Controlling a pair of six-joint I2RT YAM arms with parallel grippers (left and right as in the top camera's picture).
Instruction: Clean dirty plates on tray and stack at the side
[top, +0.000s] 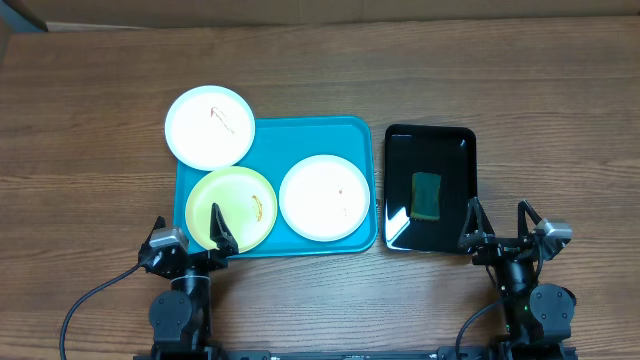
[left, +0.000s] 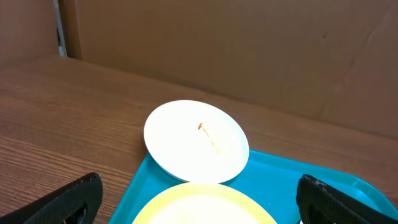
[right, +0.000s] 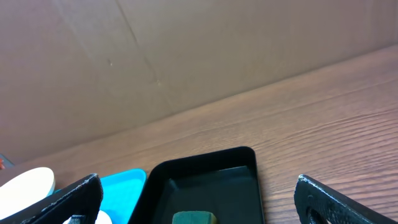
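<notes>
The turquoise tray (top: 352, 140) lies at the table's middle. A pale yellow-green plate (top: 240, 200) with a brown smear sits in its near left part. A white plate (top: 325, 197) sits in its right part. A second white plate (top: 210, 126) with a smear overlaps the tray's far left corner and also shows in the left wrist view (left: 196, 140). My left gripper (top: 190, 232) is open and empty over the tray's near left edge. My right gripper (top: 505, 225) is open and empty at the near edge of the black tray.
A glossy black tray (top: 454, 143) stands right of the turquoise tray and holds a green sponge (top: 427, 193). Brown cardboard (left: 249, 43) rises behind the table's far edge.
</notes>
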